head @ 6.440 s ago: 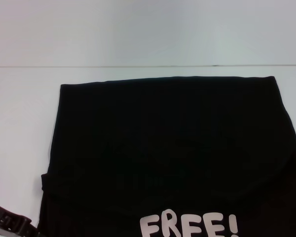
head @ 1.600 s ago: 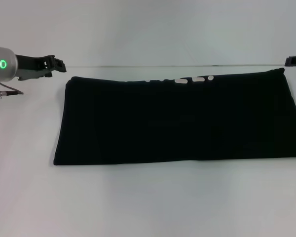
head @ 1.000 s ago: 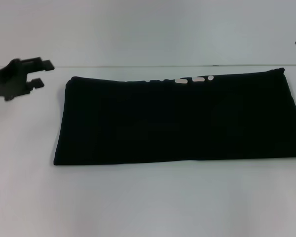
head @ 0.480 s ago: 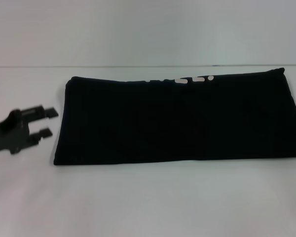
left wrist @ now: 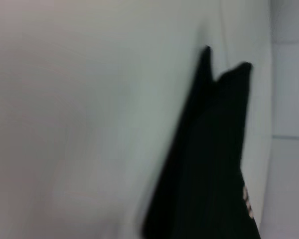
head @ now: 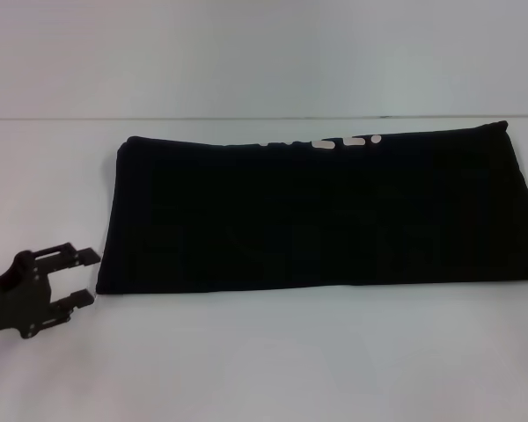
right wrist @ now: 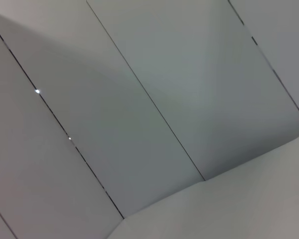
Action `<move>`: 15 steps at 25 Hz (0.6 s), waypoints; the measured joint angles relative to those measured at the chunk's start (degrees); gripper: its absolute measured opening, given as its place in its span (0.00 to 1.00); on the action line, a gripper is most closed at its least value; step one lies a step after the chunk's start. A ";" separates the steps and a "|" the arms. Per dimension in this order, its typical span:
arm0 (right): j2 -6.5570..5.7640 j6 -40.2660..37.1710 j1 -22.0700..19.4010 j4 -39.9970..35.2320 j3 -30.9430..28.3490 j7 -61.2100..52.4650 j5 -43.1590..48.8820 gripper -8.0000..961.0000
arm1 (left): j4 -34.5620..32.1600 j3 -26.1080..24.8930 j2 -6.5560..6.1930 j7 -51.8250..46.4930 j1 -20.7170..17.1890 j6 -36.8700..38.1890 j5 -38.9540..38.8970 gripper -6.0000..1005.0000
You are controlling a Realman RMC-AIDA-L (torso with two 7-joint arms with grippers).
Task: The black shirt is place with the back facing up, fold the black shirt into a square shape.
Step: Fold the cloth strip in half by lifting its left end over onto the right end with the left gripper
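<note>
Left gripper (head: pixel 86 279) sits low at the frame's lower left, fingers apart, tips just beside the near-left corner of the shirt (head: pixel 326 215), which lies folded into a wide band across the table (head: pixel 273 360).

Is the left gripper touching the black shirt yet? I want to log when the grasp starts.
Cannot tell. In the head view the open left gripper sits right at the near left corner of the black shirt; its lower fingertip reaches the hem, with no clear gap or contact.

black shirt (head: pixel 321 211) right end cut off, white lettering (head: pixel 345 141) mostly folded under
</note>
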State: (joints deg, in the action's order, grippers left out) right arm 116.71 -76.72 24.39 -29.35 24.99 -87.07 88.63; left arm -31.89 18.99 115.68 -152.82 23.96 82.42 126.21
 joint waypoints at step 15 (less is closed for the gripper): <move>0.09 0.44 0.33 0.50 -0.13 0.63 -0.19 0.82 | 2.61 -0.10 1.06 -2.96 0.06 -6.38 -0.42 0.66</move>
State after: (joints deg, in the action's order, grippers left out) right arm 116.80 -76.28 24.72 -28.85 24.87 -86.45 88.44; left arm -29.29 18.89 116.74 -155.78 24.02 76.04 125.79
